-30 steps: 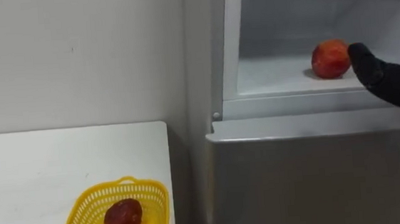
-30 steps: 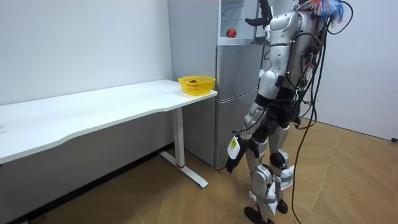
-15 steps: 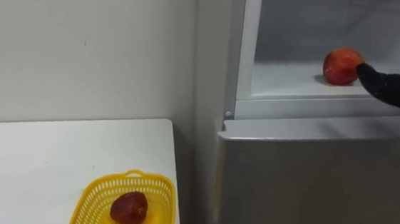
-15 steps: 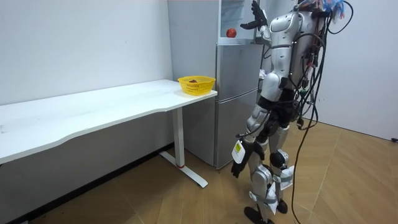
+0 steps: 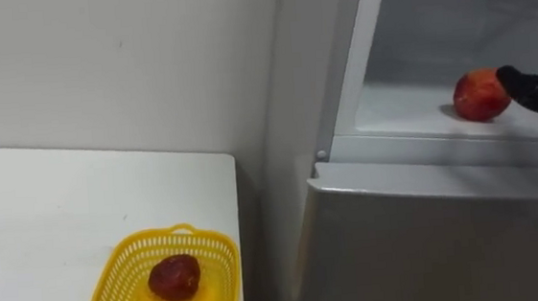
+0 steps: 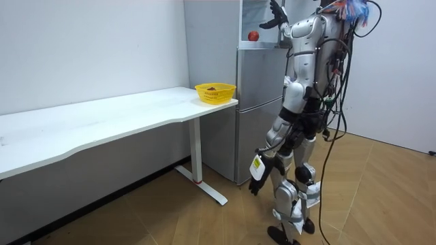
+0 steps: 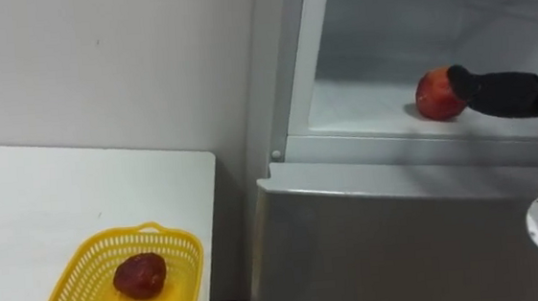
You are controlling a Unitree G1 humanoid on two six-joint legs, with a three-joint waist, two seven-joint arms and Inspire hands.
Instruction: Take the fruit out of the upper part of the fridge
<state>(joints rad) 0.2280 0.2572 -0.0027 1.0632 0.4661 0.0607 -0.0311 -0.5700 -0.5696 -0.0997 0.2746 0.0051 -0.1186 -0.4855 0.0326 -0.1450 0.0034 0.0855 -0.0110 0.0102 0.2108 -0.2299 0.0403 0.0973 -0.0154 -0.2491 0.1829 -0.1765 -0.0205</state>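
A red apple [image 5: 480,94] lies on the white shelf [image 5: 410,110] of the open upper fridge compartment. My right hand [image 7: 495,92], black, reaches in from the right and touches the apple's right side. In the room view the right hand [image 6: 274,15] is raised at the compartment with its fingers straight and spread, beside the apple [image 6: 253,35]. I stand upright facing the fridge. My left hand [image 6: 255,184] hangs low by my leg, fingers relaxed and holding nothing.
A yellow basket [image 5: 116,278] with a dark red fruit [image 5: 173,277] in it stands at the near right corner of the white table [image 5: 43,216], left of the fridge. The grey lower fridge door [image 5: 430,244] is closed below the shelf.
The eye view has shifted, so everything sits further right in it. My right hand stays at the apple's right side; in the room view its fingers have risen and spread.
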